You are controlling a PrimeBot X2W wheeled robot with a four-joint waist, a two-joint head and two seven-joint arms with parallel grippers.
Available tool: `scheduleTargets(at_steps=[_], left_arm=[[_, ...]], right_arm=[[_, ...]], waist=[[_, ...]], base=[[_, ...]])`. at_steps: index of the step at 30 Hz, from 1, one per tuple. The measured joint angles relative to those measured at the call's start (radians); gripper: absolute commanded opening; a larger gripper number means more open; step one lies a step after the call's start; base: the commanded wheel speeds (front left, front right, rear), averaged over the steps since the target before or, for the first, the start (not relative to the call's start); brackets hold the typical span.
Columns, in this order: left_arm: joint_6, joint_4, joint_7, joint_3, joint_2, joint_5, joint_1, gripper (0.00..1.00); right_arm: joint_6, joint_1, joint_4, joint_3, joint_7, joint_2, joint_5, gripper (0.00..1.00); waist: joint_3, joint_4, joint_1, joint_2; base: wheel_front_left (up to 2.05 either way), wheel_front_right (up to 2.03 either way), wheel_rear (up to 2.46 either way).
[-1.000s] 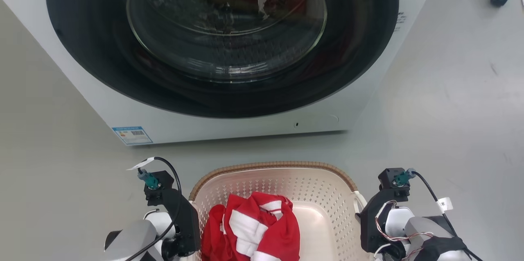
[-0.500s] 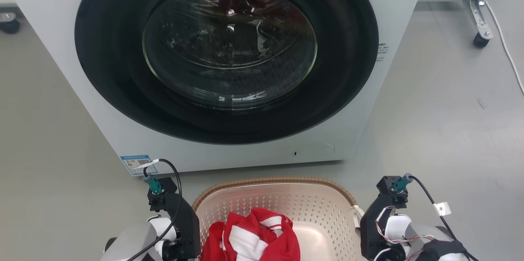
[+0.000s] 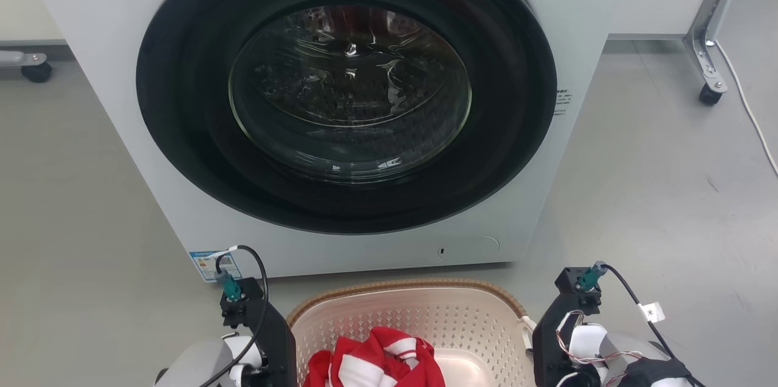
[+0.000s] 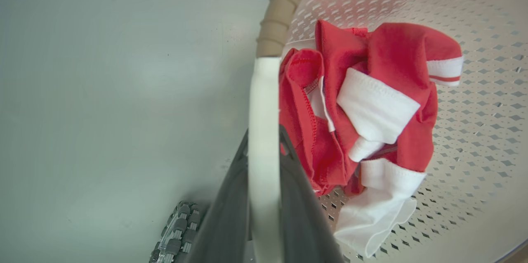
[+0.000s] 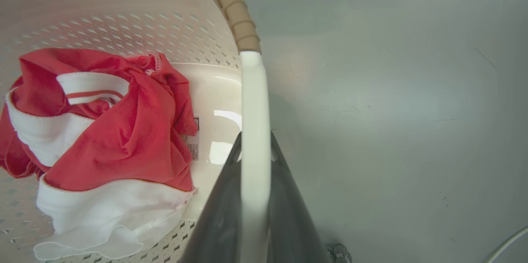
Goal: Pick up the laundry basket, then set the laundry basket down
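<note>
The laundry basket (image 3: 401, 285), cream with perforated walls and a brown woven-look rim, sits at the bottom of the head view just in front of the washer. A crumpled red and white garment (image 3: 377, 363) lies inside it. My left gripper (image 3: 276, 350) flanks the basket's left side. In the left wrist view its dark fingers (image 4: 231, 213) are shut on the white side handle (image 4: 264, 102). My right gripper (image 3: 550, 344) flanks the right side and is shut on the other white handle (image 5: 253, 89). The garment (image 5: 107, 131) rests against the basket's wall (image 5: 103, 19).
A white front-loading washer (image 3: 583, 22) with a dark round glass door (image 3: 346, 113) stands close ahead. Grey floor spreads to both sides. A metal leg on a caster (image 3: 705, 41) and a white cable (image 3: 747, 107) are at the right; another caster (image 3: 33, 68) is at the left.
The whole head picture has shifted: the washer now shows lower and more fully, and the basket sits lower in the frame. Both grippers keep their places beside the basket.
</note>
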Motion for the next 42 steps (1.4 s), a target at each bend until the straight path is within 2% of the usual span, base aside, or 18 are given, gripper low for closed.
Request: scheduleTargets(at_steps=[13, 42], left_arm=[[0.008, 0.003, 0.034, -0.003, 0.003, -0.007, 0.011, 0.0], [0.013, 0.005, 0.039, -0.008, 0.006, -0.018, 0.011, 0.0]], right_arm=[[0.0, 0.019, -0.021, 0.031, 0.033, -0.002, 0.04, 0.0], [-0.011, 0.02, -0.027, 0.067, 0.044, -0.003, 0.099, 0.0]], waist=[[-0.011, 0.006, 0.0001, 0.0], [-0.018, -0.003, 0.0001, 0.0001]], base=[[0.0, 0.0, 0.0], [0.0, 0.0, 0.0]])
